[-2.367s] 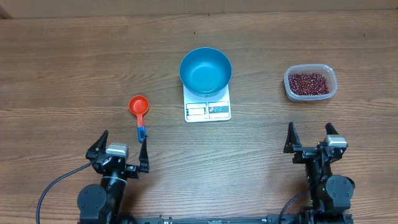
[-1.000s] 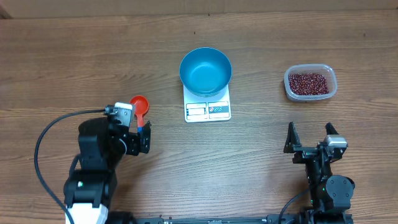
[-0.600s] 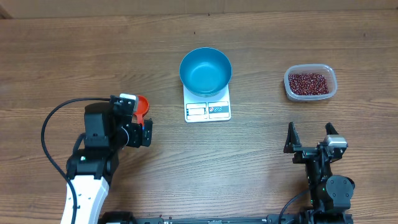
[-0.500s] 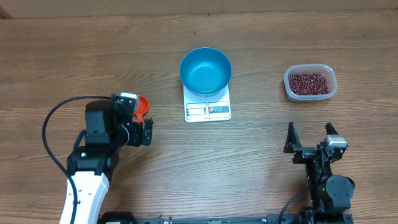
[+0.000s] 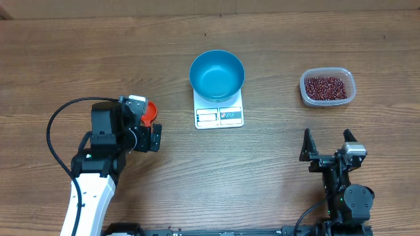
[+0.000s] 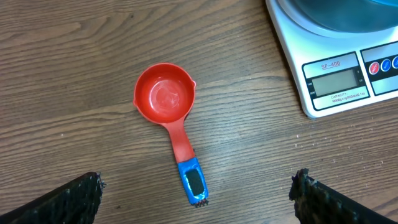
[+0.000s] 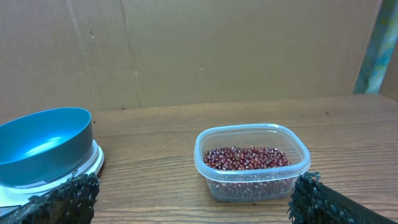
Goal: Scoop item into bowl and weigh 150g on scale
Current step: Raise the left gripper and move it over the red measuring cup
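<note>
Beans point(image 7: 247, 158), small and dark red-brown, lie heaped in a clear plastic tub point(image 7: 211, 180) at the far right of the wooden worktop point(image 5: 79, 59), well apart from the other things. In the middle, the blue bowl point(image 5: 216, 74) sits on the white scale point(image 5: 219, 117), bare inside, covering the scale's far part and leaving the display panel along its near edge in view. Left of the scale lies a red scoop point(image 6: 165, 102), its cup toward the far side and its handle ending in a blue tip that points near. The left fingers point(image 6: 71, 202) are spread wide above the scoop, one on each side of the blue-tipped handle in the wrist view, touching nothing. From overhead the left arm point(image 5: 98, 170) hides most of the scoop, with only part of the red cup showing. The right fingers point(image 5: 306, 145) are likewise spread wide and hold nothing, well above the table at the near right, facing the tub and the bowl.
</note>
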